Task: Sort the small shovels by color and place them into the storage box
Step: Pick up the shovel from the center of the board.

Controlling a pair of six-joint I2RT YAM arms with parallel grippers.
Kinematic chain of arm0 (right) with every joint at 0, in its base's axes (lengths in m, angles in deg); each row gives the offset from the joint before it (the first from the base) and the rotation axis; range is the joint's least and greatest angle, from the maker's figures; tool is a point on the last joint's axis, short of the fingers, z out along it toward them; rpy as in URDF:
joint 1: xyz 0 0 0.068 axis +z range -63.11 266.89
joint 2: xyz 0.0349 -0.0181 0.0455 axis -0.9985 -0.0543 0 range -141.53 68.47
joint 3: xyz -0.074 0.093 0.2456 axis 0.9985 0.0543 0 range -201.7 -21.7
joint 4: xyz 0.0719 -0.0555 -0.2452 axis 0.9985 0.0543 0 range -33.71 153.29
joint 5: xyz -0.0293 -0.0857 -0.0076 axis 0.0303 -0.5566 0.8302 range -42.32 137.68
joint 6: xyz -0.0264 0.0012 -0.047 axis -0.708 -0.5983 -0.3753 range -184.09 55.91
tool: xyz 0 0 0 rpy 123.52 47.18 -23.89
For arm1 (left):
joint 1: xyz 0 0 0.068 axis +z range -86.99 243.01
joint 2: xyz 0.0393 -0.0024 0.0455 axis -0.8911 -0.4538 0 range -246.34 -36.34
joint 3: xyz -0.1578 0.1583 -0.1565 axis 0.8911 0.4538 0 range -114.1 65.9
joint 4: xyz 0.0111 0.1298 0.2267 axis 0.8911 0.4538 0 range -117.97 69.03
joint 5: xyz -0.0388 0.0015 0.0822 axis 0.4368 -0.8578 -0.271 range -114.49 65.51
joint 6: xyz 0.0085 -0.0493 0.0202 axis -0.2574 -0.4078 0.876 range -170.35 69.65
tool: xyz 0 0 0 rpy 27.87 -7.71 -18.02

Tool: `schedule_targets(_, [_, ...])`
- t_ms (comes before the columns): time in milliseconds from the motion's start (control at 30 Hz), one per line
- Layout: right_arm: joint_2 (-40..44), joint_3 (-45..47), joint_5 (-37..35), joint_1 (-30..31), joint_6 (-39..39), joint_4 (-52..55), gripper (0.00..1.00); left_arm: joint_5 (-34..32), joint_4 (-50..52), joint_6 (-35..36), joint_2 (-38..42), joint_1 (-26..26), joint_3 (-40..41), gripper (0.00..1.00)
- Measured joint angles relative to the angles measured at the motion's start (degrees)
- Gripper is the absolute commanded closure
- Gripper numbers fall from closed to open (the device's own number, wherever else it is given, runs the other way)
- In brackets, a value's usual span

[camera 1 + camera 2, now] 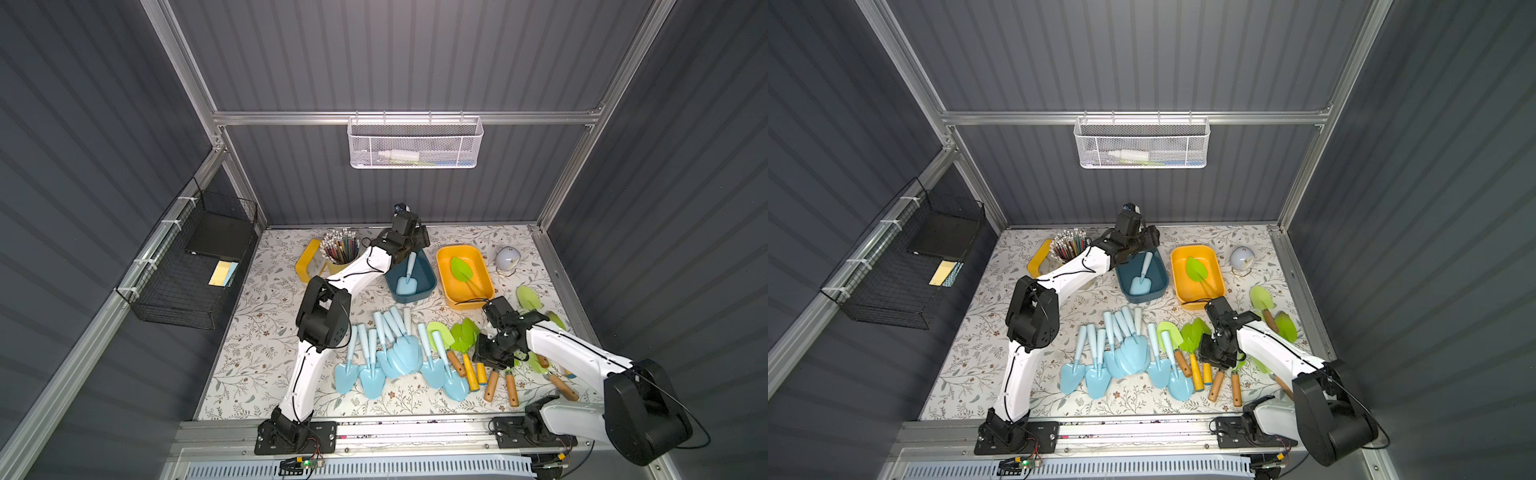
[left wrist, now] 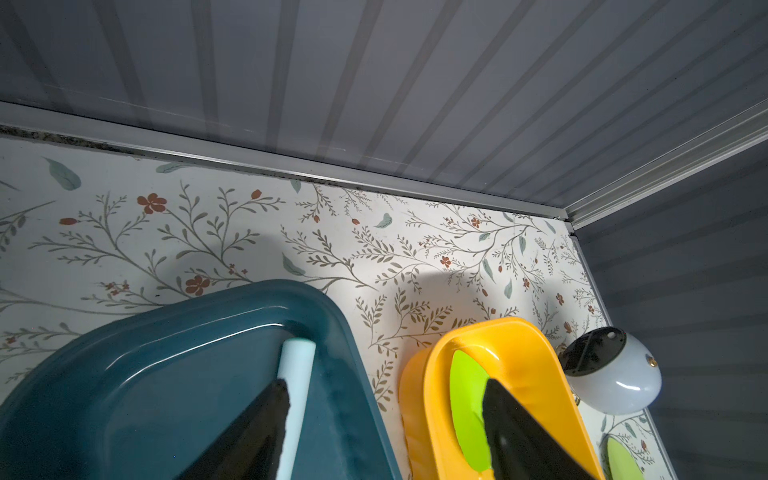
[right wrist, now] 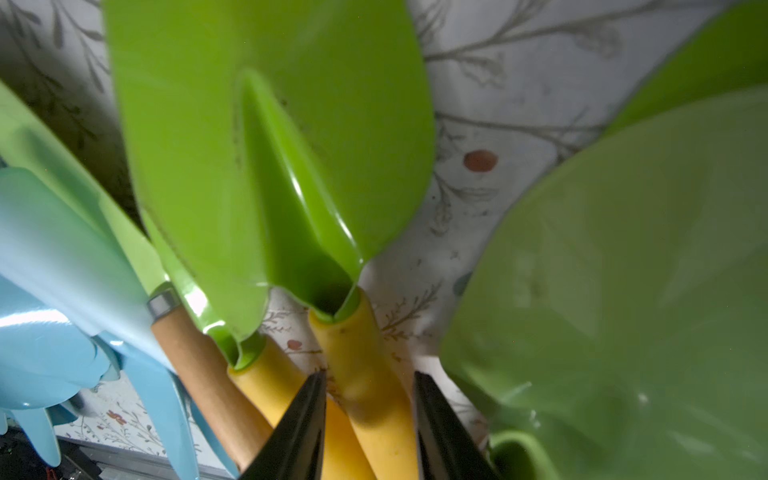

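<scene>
Blue shovels (image 1: pixel 400 355) lie fanned at lower centre of both top views, with green shovels (image 1: pixel 439 334) just to their right. One blue shovel (image 1: pixel 406 284) already rests in the teal box (image 1: pixel 415 298) at upper centre. One green shovel (image 1: pixel 460 269) lies in the yellow box (image 1: pixel 473 266) beside it.

Your left gripper (image 2: pixel 386 382) stands over the teal box with its jaws apart, holding nothing. Your right gripper (image 3: pixel 370 372) straddles the yellow handle of a green-bladed shovel (image 3: pixel 291 187); whether it presses, I cannot tell.

I judge these items light, stiff and glossy on the blade. Take each by the handle, mid-length. Neighbouring handles crowd close, so expect one to drag along.
</scene>
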State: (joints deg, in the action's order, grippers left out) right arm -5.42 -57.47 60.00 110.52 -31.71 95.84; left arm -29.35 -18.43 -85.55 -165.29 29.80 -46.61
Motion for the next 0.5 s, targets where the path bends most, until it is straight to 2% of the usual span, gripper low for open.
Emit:
schedule_targets(67, [-1.18, 0.79, 0.09, 0.04, 0.17, -1.22, 0.68, -0.33, 0.04, 0.0, -0.11, 0.0, 0.0, 0.23])
schedule_targets(200, [-1.57, 0.81, -0.04, 0.15, 0.92, -2.38, 0.86, -0.83, 0.04, 0.0, -0.11, 0.0, -0.07, 0.22])
schedule_targets(333, [-1.4, 0.48, -1.86, 0.33, 2.14, -2.14, 0.9, -1.29, -0.02, 0.0, -0.11, 0.0, -0.07, 0.23])
schedule_targets(500, [-0.31, -2.6, -9.94, 0.31, 4.28, 2.36, 0.9, -1.68, -0.61, -0.02, -0.11, 0.0, -0.04, 0.22])
